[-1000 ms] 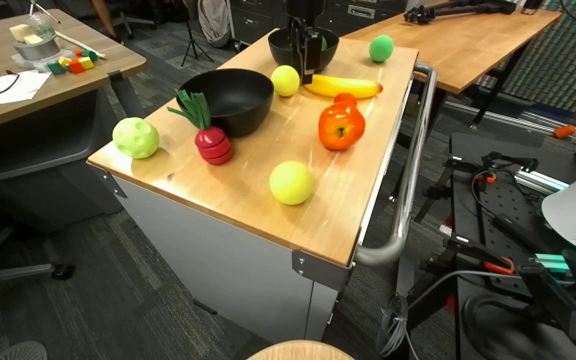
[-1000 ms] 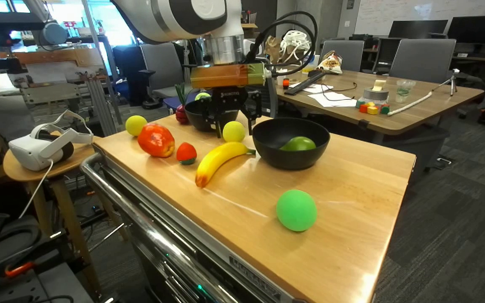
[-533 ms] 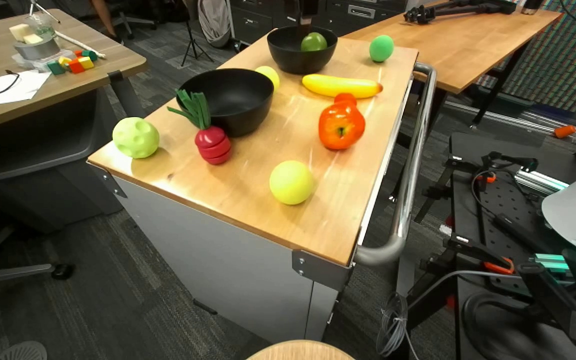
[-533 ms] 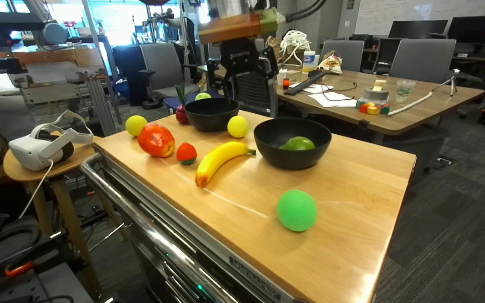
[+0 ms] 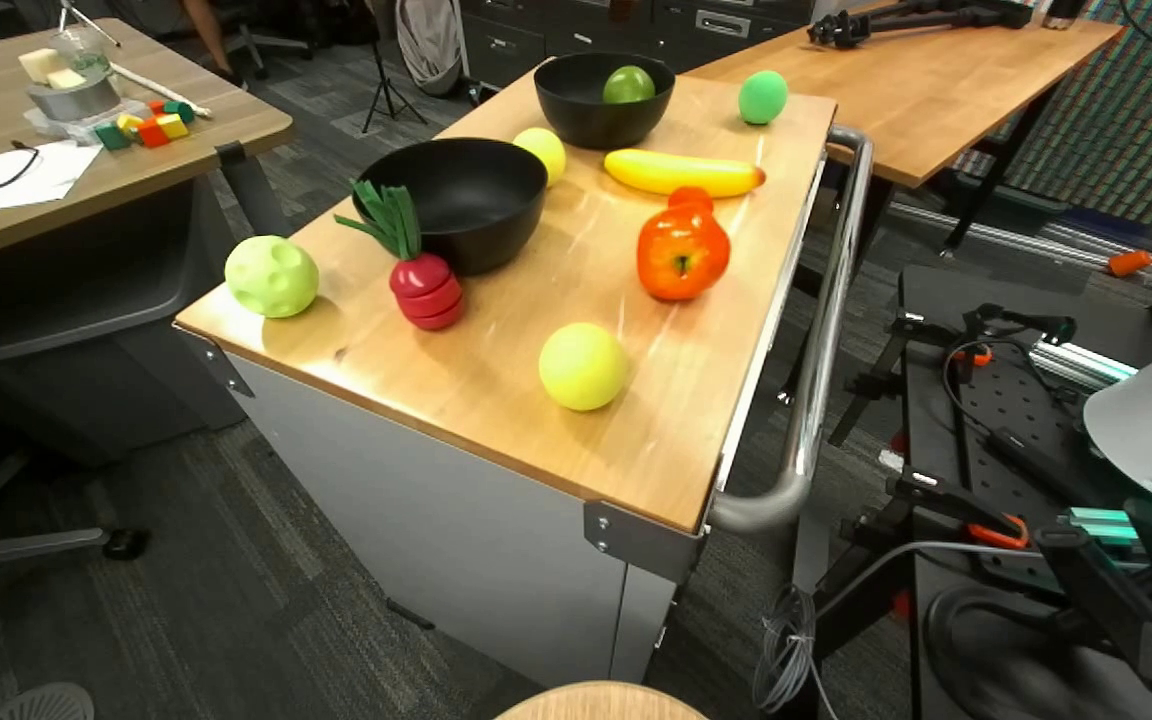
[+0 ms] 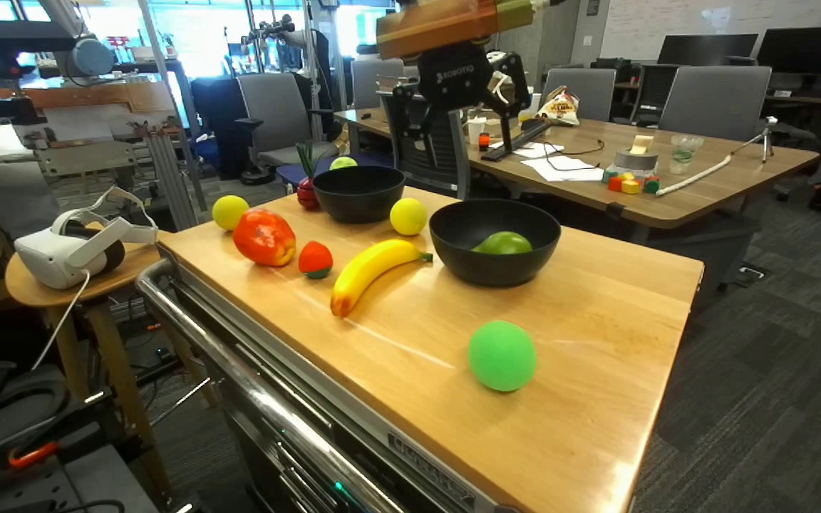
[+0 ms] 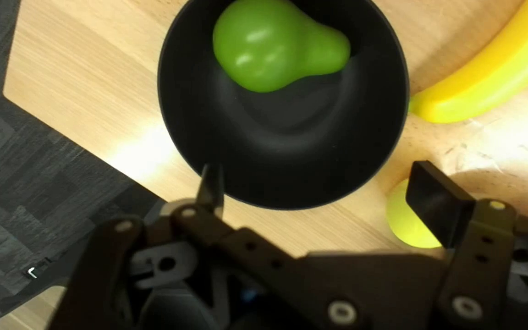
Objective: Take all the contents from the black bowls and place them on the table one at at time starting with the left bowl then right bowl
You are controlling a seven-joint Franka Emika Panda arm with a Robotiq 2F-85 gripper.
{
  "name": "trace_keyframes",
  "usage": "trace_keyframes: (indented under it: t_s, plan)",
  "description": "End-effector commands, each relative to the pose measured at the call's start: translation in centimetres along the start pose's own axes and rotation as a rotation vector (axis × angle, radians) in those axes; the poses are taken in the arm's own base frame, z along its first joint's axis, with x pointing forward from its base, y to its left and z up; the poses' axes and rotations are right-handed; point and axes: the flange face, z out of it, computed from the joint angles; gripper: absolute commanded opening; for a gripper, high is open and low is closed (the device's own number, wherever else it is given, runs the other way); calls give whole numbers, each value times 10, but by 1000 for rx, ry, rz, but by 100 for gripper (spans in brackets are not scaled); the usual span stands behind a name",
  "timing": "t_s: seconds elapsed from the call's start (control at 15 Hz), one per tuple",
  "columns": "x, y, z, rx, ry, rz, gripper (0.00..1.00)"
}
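Can see a green pear (image 7: 266, 46) on its side in the black bowl (image 7: 291, 169) beside the banana (image 7: 495, 73), with long axis across the wrist view and neck pointing right. Also see the claw (image 7: 323, 192) in midair, with fingers spread apart.

In the wrist view, black bowl (image 7: 287, 123) cropped at top, yellow ball (image 7: 401, 220) part-hidden.

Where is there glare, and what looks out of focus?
In the wrist view, glare whitens the wooden tabletop beside the black bowl and the gripper looks partly blurred; in an exterior view, glare brightens the wooden tabletop at lower right.
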Motion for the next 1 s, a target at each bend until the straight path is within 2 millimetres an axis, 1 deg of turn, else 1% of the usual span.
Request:
trace_keyframes:
  t_s: [0.0, 0.27, 0.6, 0.93]
  plan:
    - [-4, 9, 29, -23, 47, 23, 100]
    - [-13, 15, 58, -49, 31, 21, 100]
    - [-26, 21, 79, -39, 7, 41, 100]
    - [-32, 19, 99, -12, -28, 48, 100]
